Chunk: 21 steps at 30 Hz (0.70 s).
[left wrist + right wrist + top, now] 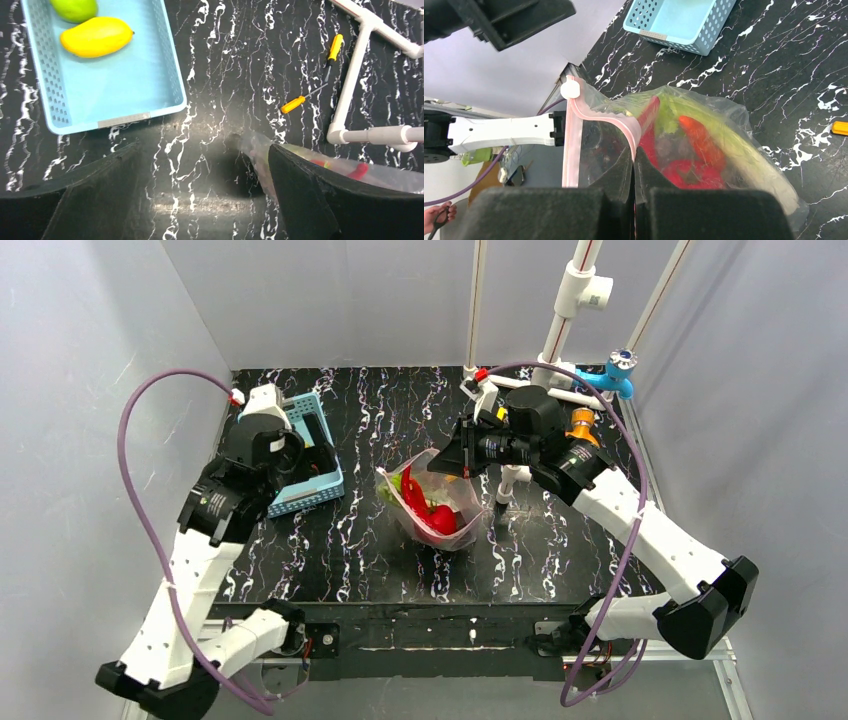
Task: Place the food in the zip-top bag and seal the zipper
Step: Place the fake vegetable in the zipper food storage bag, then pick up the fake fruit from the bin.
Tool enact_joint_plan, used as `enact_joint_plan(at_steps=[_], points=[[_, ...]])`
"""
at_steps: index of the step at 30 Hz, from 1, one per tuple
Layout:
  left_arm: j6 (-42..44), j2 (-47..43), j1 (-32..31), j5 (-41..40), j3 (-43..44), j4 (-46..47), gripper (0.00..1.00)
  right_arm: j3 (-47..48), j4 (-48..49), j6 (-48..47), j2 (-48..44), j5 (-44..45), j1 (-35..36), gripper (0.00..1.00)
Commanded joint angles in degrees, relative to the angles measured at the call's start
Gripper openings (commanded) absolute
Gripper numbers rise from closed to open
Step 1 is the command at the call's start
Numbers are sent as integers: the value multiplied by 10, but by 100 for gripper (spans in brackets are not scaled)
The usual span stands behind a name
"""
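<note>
From where I stand, the right end effector (634,159) is pressed together on the zipper (600,118), pinching the pink strip at the mouth of the zip-top bag (462,495). The bag sits mid-counter (380,570) with the leek (669,115), red pepper (689,175) and chili (699,140) inside. The left end effector (205,200) is spread wide and empty, hovering just near of the blue basket (120,95) on the left, where the yellow fruit (96,36) and green fruit (75,7) lie.

My worry is that the thin strip slips from the pinch. The mouth would sag shut and the next fruit would bounce off. Pulling too hard could tip the bag and spill it. The white knob (570,89) at the strip's end may be a slider, though I can't be sure.
</note>
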Motion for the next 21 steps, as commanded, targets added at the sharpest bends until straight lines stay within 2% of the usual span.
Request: enact_joint_plan(at_steps=[1,8,13,18,21], points=[[18,11,95,95,-39,27,96,13,2,-19,-18,10,1,1],[17,59,169,143,-97,73,97,7,7,-24,-29,15,1,1],[-4,118,247,214,-123,130,97,4,11,-22,-27,6,1,1],[-22,236,310,200,-77,151,98,8,13,-20,-29,3,1,1],[-79,308,332,219,-46,167,98,9,12,-19,-31,4,1,1]])
